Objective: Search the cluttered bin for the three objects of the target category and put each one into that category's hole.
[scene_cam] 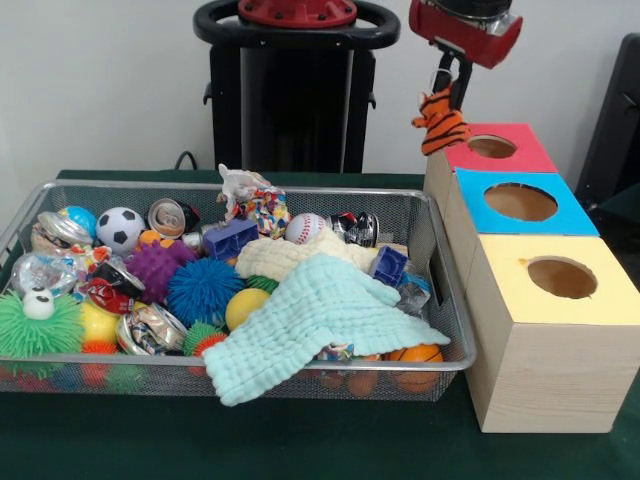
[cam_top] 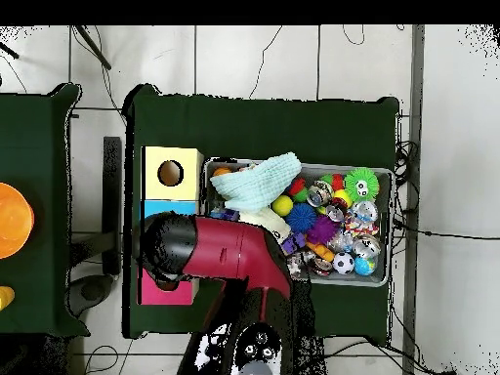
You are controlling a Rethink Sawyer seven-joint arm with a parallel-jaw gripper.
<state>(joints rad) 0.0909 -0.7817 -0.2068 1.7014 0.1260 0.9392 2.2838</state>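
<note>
While my fingers (scene_cam: 443,92) pinch a small orange-and-black striped plush tiger (scene_cam: 439,121), it dangles upright just beside the round hole (scene_cam: 492,147) in the red-topped wooden box, slightly toward the silver wire-mesh bin (scene_cam: 440,262) on the green counter (scene_cam: 300,440).

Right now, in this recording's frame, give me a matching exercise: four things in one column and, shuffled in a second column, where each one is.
Things:
1. tiger toy
2. mint cloth
3. soccer ball
4. yellow-topped box

Places:
A. draped over the bin's near rim
B. nearest the front camera in the row of boxes
C. hanging from the gripper beside the hole
D. in the bin, toward its far wall

Pairs: 1-C, 2-A, 3-D, 4-B
</note>
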